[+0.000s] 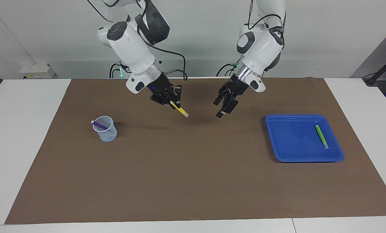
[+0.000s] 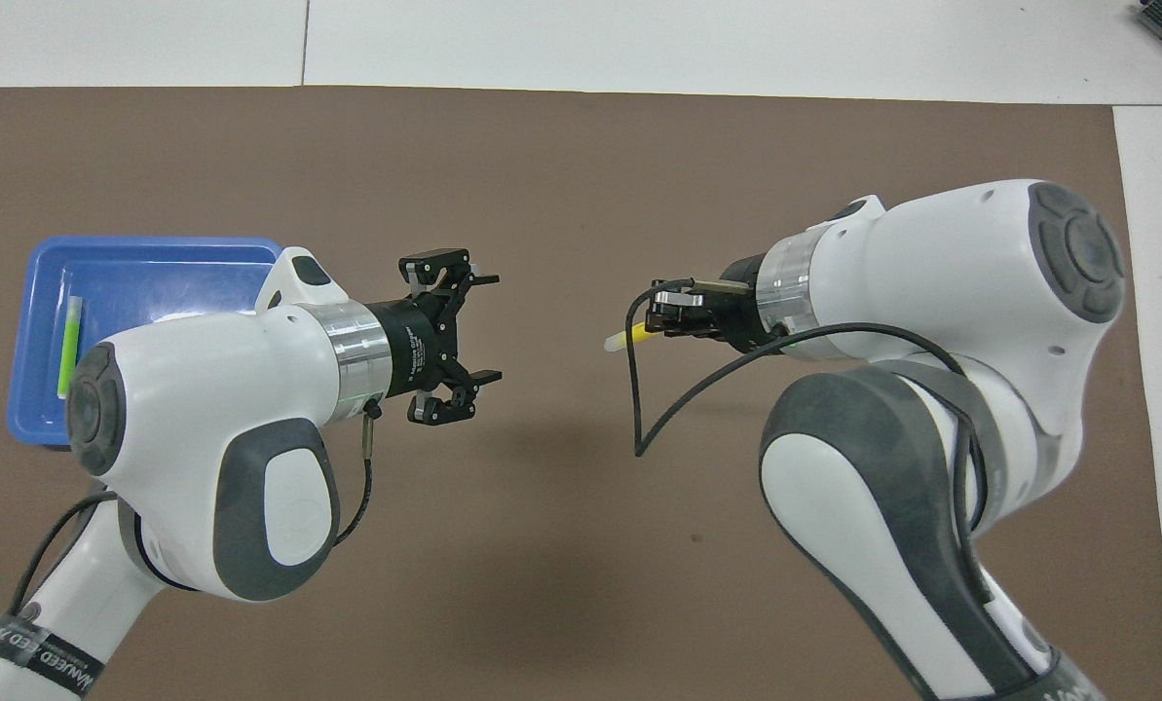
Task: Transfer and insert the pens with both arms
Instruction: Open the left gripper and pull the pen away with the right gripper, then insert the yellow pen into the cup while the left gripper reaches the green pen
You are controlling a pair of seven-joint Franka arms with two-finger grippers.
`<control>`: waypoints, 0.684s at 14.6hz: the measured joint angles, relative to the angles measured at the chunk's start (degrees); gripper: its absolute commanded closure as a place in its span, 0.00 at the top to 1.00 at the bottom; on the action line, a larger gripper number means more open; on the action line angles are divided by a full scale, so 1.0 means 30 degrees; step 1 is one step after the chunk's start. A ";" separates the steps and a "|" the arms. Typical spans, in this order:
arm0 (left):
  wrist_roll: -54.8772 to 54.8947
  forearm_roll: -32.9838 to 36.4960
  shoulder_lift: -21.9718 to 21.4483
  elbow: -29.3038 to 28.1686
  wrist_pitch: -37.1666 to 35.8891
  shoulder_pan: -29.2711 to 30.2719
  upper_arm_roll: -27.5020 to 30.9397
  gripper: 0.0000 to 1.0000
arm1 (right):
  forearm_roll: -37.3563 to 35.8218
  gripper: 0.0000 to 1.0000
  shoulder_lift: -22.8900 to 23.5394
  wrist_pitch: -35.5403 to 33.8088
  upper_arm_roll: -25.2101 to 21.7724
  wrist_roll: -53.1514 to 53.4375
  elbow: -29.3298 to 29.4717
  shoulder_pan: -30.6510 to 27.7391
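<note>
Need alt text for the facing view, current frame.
The right arm's tool holds the yellow pen over the brown mat; the left arm's tool hangs open beside it. A purple pen stands in the clear cup; a green pen lies in the blue tray.

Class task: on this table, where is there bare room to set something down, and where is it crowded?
Bare: the brown mat between the clear mesh cup and the blue plastic tray, and everything farther from the robots. Crowded: mid-mat near the robots, under the right gripper holding the yellow pen and the open left gripper.
</note>
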 measured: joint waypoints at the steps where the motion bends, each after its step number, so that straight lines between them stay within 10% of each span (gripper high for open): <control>1: 0.1425 0.0000 -0.0108 -0.0057 -0.0826 0.0485 0.0058 1.00 | -0.1150 0.00 -0.0026 -0.0804 -0.0007 -0.1328 0.0125 -0.0376; 10: 1.4358 0.0912 -0.1253 -0.0106 -0.9044 0.8546 0.0404 1.00 | -0.8557 0.00 -0.0129 -0.3836 -0.0145 -1.3959 0.0277 -0.4880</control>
